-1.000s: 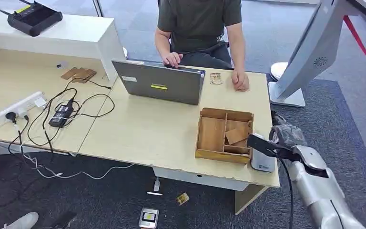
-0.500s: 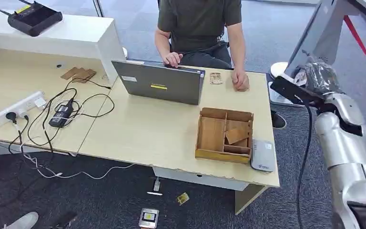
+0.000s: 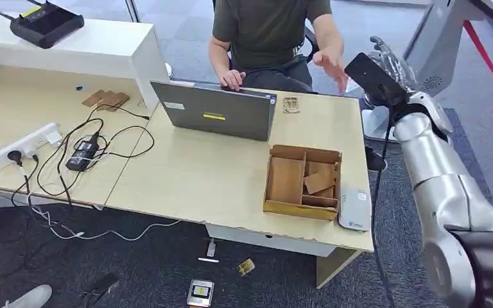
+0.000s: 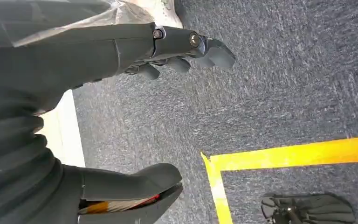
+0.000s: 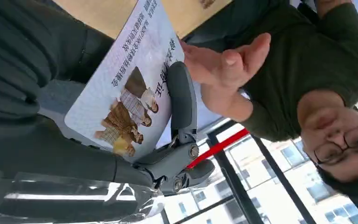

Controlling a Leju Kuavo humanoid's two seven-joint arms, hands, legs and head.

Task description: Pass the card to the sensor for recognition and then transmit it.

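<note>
My left hand (image 4: 121, 116) hangs empty, fingers apart. My right hand (image 5: 135, 154), pinching the card (image 5: 130, 88), has risen from the sensor (image 3: 354, 210) toward the person's hand (image 3: 329, 63) at one o'clock: handover comes next.

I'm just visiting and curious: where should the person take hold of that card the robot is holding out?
By the card's free end, coming from the person's hand side. The right robot hand presses a finger across the other end, so the end toward the person looks bare.
</note>
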